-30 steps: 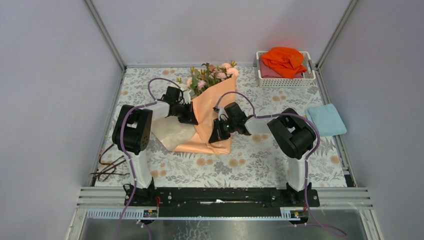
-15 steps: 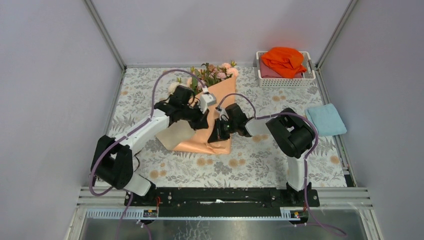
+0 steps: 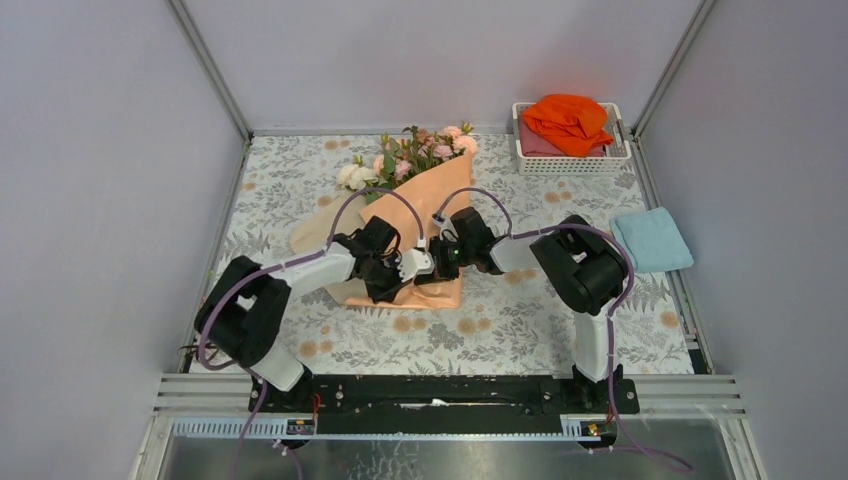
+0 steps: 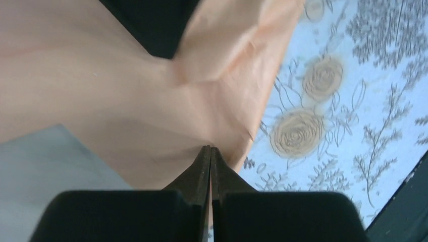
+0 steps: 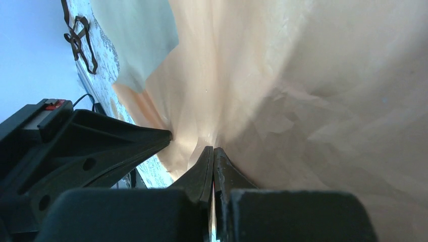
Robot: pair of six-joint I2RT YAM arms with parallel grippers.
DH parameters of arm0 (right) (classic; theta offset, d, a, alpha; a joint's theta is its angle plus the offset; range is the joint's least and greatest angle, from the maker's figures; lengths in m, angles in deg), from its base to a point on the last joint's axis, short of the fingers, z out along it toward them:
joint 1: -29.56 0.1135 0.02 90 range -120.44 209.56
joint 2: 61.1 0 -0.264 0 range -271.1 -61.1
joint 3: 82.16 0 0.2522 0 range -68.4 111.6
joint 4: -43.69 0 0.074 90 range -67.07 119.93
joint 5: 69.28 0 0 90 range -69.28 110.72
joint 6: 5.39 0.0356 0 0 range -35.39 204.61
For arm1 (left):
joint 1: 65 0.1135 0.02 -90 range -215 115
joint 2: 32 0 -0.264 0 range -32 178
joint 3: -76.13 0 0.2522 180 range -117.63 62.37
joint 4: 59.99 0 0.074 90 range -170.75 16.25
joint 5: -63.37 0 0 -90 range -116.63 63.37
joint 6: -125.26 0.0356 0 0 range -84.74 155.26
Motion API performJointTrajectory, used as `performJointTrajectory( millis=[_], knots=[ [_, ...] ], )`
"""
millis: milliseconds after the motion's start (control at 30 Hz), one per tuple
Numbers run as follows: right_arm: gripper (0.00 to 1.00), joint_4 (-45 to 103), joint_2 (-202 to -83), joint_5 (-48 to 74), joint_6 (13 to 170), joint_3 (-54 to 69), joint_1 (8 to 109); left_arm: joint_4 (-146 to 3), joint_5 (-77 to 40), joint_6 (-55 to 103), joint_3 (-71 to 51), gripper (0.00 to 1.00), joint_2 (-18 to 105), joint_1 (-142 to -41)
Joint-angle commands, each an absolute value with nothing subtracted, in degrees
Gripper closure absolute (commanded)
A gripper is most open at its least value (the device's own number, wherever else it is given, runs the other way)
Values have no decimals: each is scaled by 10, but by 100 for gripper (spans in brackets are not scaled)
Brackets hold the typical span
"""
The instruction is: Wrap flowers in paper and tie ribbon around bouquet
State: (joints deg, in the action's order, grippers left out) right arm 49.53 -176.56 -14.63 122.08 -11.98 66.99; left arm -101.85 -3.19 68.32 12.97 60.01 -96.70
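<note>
Reaching inward from the near edge, both arms bend low and meet at the narrow end of the crinkled peach-orange paper cone [image 3: 432, 195]. The left gripper [image 4: 210, 148] and right gripper [image 5: 212, 148] are clenched, tips against the paper. Its far end spills pink and cream blooms [image 3: 425, 150] over the floral-print table covering [image 3: 520, 320], with grey walls [image 3: 400, 60] beyond.

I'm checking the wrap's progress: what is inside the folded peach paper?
Pink and cream flowers with green leaves poke out of the far, wide end of the paper. Their stems are hidden by the folded sheet.
</note>
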Motion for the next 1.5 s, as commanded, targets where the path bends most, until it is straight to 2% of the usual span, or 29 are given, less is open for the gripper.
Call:
performJointTrajectory(
  millis=[0, 567, 833, 967, 1067, 1133, 1233, 1333, 1467],
  knots=[
    [100, 426, -1798, -55, 1184, -132, 668, -1085, -73, 766, 175, 97, 572, -975],
    [100, 390, -1788, -28, 1161, -125, 668, -1148, -252, 828, 303, 100, 497, -973],
    [100, 390, -1787, -25, 1157, -129, 668, -1214, -306, 888, 330, 100, 432, -899],
    [100, 391, -1790, -27, 1157, -129, 668, -1230, -312, 895, 312, 100, 403, -872],
    [100, 396, -1792, -30, 1160, -130, 669, -1238, -263, 853, 218, 100, 402, -874],
    [100, 396, -1794, -31, 1162, -128, 668, -1233, -226, 799, 138, 100, 416, -898],
    [100, 395, -1798, -33, 1163, -123, 668, -1173, -200, 722, 77, 100, 442, -988],
    [100, 395, -1798, -32, 1165, -121, 668, -1088, -160, 691, 75, 100, 484, -1069],
    [100, 393, -1801, -31, 1165, -119, 668, -964, -189, 695, 99, 100, 541, -1125]
  ],
)
